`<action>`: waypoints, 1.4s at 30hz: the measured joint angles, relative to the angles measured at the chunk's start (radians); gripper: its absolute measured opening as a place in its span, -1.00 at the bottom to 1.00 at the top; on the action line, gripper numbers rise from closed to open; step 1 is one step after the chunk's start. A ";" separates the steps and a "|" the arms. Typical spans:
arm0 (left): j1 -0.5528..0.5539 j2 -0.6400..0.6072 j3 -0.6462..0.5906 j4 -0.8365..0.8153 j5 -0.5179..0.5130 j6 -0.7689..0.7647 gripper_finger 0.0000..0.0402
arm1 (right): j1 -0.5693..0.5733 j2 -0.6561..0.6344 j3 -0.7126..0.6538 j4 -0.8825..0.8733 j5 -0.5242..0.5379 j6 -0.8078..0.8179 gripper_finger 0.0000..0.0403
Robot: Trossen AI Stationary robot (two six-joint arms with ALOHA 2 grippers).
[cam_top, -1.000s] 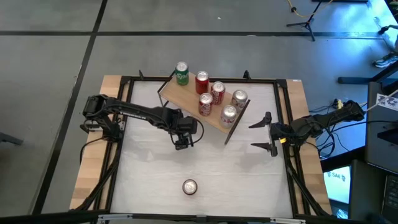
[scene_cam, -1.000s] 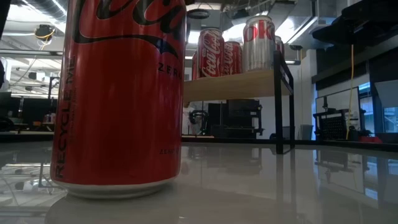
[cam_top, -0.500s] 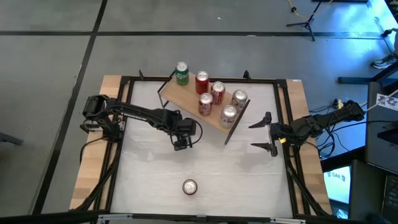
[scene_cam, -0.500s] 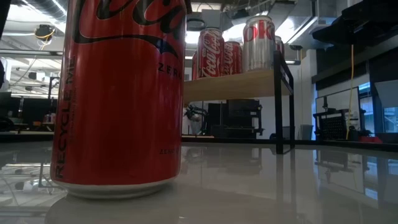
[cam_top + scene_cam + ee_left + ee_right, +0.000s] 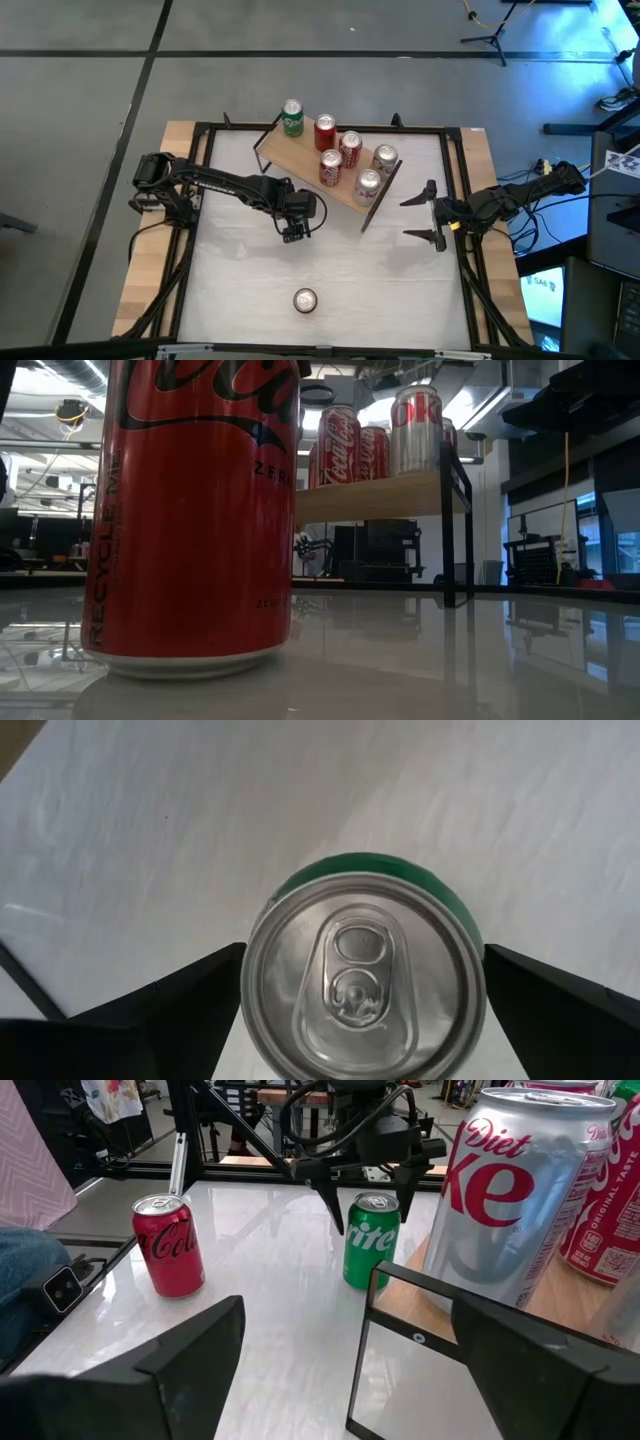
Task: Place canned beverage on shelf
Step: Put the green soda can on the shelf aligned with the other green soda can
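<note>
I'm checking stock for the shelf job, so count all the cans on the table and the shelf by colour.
Red cans: 4
Green cans: 2
Silver cans: 2
Total: 8

In the low view, the red can [image 5: 195, 510] is cut off at its top. It hides the left end of the shelf [image 5: 375, 495] behind it.

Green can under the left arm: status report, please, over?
Left gripper open, straddling the green can on the table. Right gripper open, waiting at the table's right side. Shelf has room; approach looks clear.
</note>
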 joint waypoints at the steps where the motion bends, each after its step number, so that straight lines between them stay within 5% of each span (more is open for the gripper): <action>1: 0.000 0.000 0.000 0.000 0.000 0.000 0.93 | 0.000 0.000 0.000 0.000 0.000 0.000 0.73; 16: 0.000 -0.002 0.000 0.009 0.015 -0.014 0.39 | 0.000 0.000 0.000 0.000 0.000 0.000 0.73; 24: 0.000 -0.045 0.015 -0.024 0.077 -0.080 0.38 | 0.000 0.000 0.000 0.000 0.000 0.000 0.73; 42: 0.129 -0.064 0.516 -0.453 0.087 -0.077 0.38 | 0.000 0.000 0.000 0.000 0.000 0.000 0.73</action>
